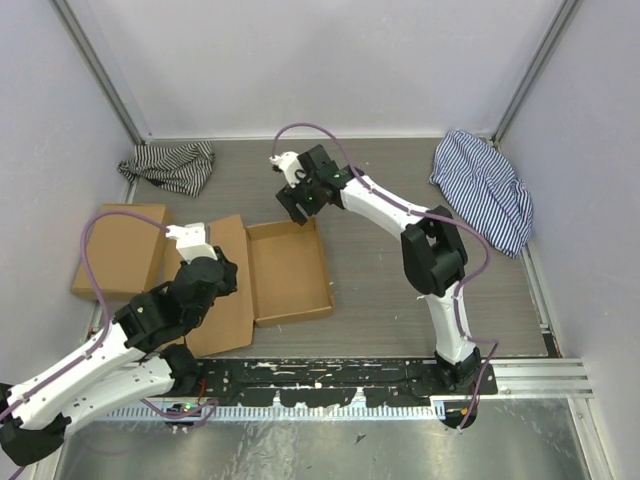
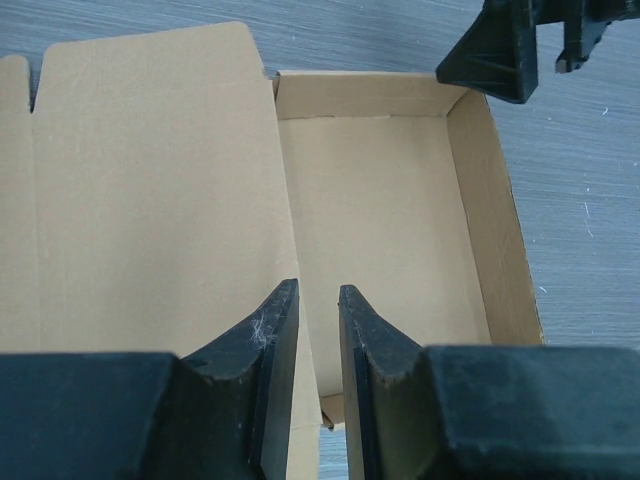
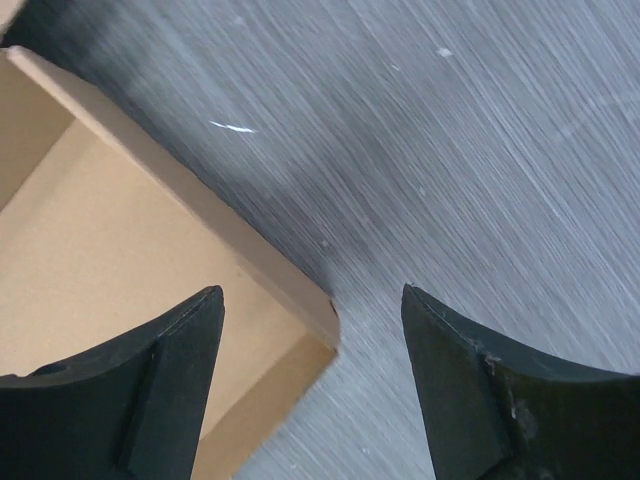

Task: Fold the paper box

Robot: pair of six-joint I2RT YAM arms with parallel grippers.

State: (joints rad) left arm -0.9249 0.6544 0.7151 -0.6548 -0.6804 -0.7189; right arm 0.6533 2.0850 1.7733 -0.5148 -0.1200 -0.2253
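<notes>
The paper box [image 1: 290,270] lies mid-table as a shallow brown tray with its lid flap [image 1: 225,310] spread open to the left. My left gripper [image 1: 225,268] hovers over the fold between lid and tray. In the left wrist view its jaws [image 2: 319,292] stand a narrow gap apart, straddling the lid's edge above the tray [image 2: 380,220], clamping nothing. My right gripper [image 1: 298,205] is wide open above the tray's far corner. In the right wrist view [image 3: 312,295] that corner [image 3: 300,300] sits between the fingertips, untouched. The right gripper's black fingers [image 2: 500,50] also show in the left wrist view.
A second flat brown cardboard box [image 1: 120,250] lies at the left beside the lid. A dark striped cloth [image 1: 170,165] sits at the back left and a blue striped cloth [image 1: 485,190] at the back right. White walls enclose the table.
</notes>
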